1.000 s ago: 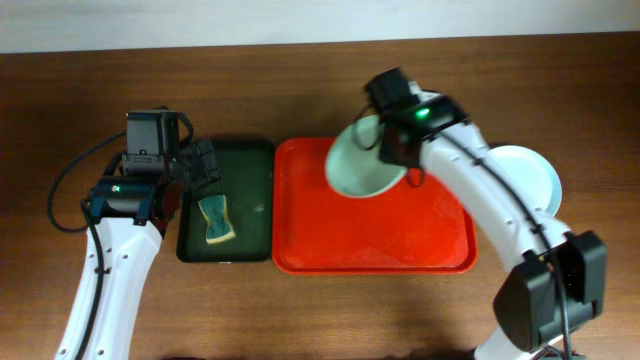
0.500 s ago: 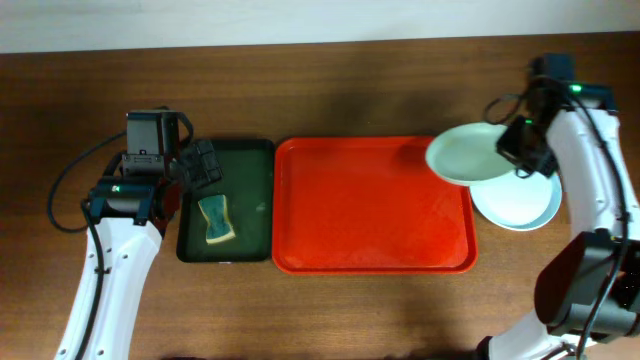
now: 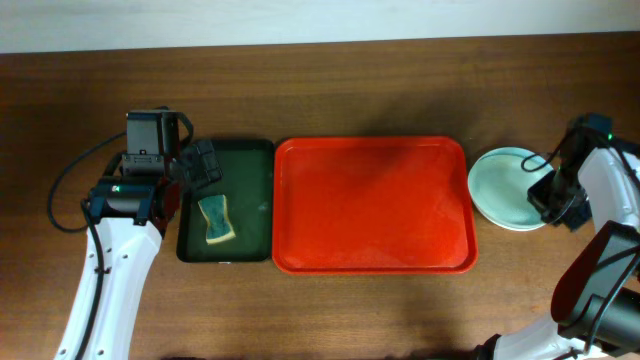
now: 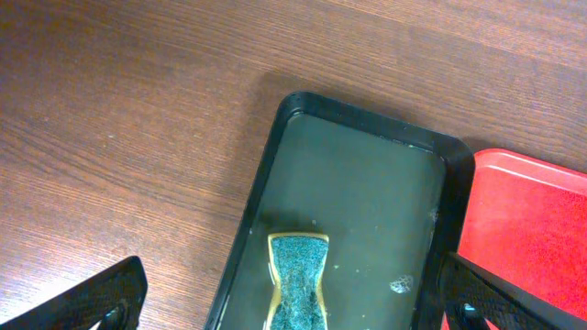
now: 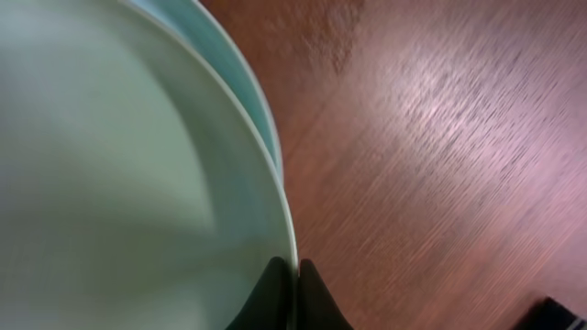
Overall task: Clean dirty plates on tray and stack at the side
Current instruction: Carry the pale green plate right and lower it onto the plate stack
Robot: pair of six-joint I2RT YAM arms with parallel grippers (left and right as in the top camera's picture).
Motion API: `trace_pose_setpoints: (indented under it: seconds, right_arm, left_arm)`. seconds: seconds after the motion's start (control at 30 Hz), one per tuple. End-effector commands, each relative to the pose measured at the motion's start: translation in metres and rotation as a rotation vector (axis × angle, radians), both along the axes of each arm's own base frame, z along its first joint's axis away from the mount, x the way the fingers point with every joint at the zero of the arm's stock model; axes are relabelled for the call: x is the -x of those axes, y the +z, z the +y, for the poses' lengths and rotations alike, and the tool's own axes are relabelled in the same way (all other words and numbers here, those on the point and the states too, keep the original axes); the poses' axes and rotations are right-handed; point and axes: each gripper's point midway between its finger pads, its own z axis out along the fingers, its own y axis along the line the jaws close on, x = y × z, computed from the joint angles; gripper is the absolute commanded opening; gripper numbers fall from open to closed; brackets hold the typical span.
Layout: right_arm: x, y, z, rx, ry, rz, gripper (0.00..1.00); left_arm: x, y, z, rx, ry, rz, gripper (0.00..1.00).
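The red tray (image 3: pixel 372 205) lies in the middle of the table with nothing on it. Right of it a pale mint plate (image 3: pixel 505 187) lies on a stack of plates on the wood. My right gripper (image 3: pixel 553 195) is shut on that plate's right rim. In the right wrist view the fingertips (image 5: pixel 292 295) pinch the rim of the top plate (image 5: pixel 119 174), with another pale blue plate's edge (image 5: pixel 240 77) just beneath. My left gripper (image 3: pixel 196 163) is open and empty above the dark green tray's far end.
A narrow dark green tray (image 3: pixel 252 165) sits left of the red tray and holds a yellow-and-green sponge (image 3: pixel 216 219), also seen in the left wrist view (image 4: pixel 299 284). Bare wooden tabletop surrounds everything.
My right gripper carried the mint plate from over the red tray rightward and lowered it onto the plates beside the tray. The left arm has not moved.
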Motion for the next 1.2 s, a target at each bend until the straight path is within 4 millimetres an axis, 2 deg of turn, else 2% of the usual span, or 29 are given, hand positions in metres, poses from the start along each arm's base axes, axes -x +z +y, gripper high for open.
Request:
trace_pose_setpoints:
  seconds: [0.0, 0.07, 0.2, 0.3, 0.43, 0.5, 0.57, 0.63, 0.7, 0.8, 1.0, 1.07, 1.17]
  right_arm:
    - [0.007, -0.001, -0.004, 0.024, -0.006, 0.006, 0.04]
    - [0.006, -0.001, -0.004, 0.026, -0.006, 0.001, 0.08]
    - [0.002, 0.0, -0.005, 0.023, 0.045, -0.002, 0.31]
    - [-0.011, 0.014, -0.012, 0.039, 0.118, -0.027, 0.44]
    - [-0.03, 0.04, -0.009, 0.006, 0.194, -0.078, 0.47]
    - [-0.042, 0.051, 0.0, -0.049, 0.267, -0.125, 0.49]
    - [-0.06, 0.061, 0.019, -0.15, 0.387, -0.211, 0.5]
    - [-0.065, 0.064, 0.038, -0.245, 0.426, -0.263, 0.6]
    - [-0.062, 0.063, 0.055, -0.335, 0.427, -0.277, 0.65]
    - [-0.052, 0.059, 0.071, -0.393, 0.445, -0.242, 0.72]
    - [-0.046, 0.059, 0.109, -0.437, 0.666, -0.168, 0.72]
    - [-0.049, 0.059, 0.12, -0.437, 0.704, -0.166, 0.98]
    - [-0.052, 0.059, 0.134, -0.44, 0.746, -0.16, 0.98]
  left_arm:
    - [-0.002, 0.003, 0.003, -0.014, 0.007, -0.007, 0.99]
    - [-0.002, 0.003, 0.003, -0.014, 0.007, -0.007, 0.99]
    - [-0.002, 0.003, 0.003, -0.014, 0.007, -0.007, 0.99]
    - [-0.002, 0.003, 0.003, -0.014, 0.007, -0.007, 0.99]
    - [-0.002, 0.003, 0.003, -0.014, 0.007, -0.007, 0.99]
    - [-0.002, 0.003, 0.003, -0.014, 0.007, -0.007, 0.99]
    - [-0.002, 0.003, 0.003, -0.014, 0.007, -0.007, 0.99]
    - [-0.002, 0.003, 0.003, -0.014, 0.007, -0.007, 0.99]
    - [-0.002, 0.003, 0.003, -0.014, 0.007, -0.007, 0.99]
    - [-0.002, 0.003, 0.003, -0.014, 0.007, -0.007, 0.99]
    - [-0.002, 0.003, 0.003, -0.014, 0.007, -0.007, 0.99]
    - [-0.002, 0.003, 0.003, -0.014, 0.007, -0.007, 0.99]
    - [-0.002, 0.003, 0.003, -0.014, 0.007, -0.007, 0.99]
